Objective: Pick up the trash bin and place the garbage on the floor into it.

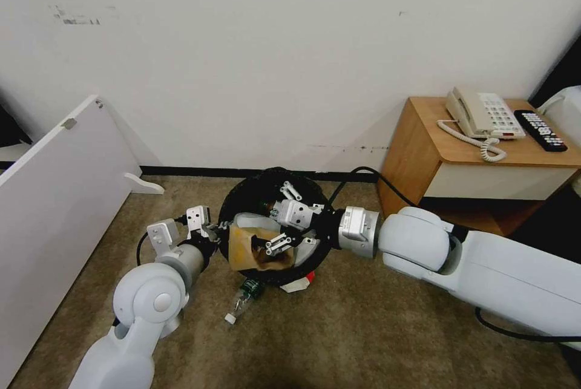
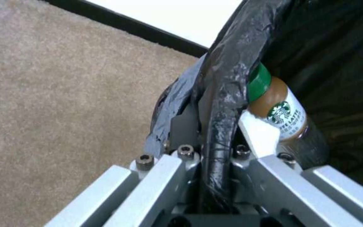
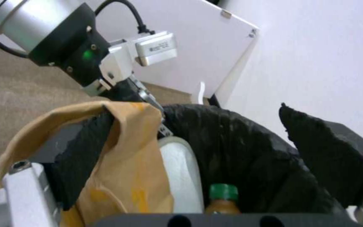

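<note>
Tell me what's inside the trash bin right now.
Inside the trash bin: a brown paper bag, a white slipper and a green-capped coffee bottle. The right gripper is open above them; the left gripper clamps the rim. Anything beneath is covered.

At the middle of the head view sits the trash bin [image 1: 242,195], lined in crinkly black. A brown paper bag [image 1: 257,250] pokes out of it. The floor [image 1: 363,328] is beige-brown. At the right, a light wooden table [image 1: 423,153] holds a cream phone [image 1: 481,114] and black remote [image 1: 540,130].
</note>
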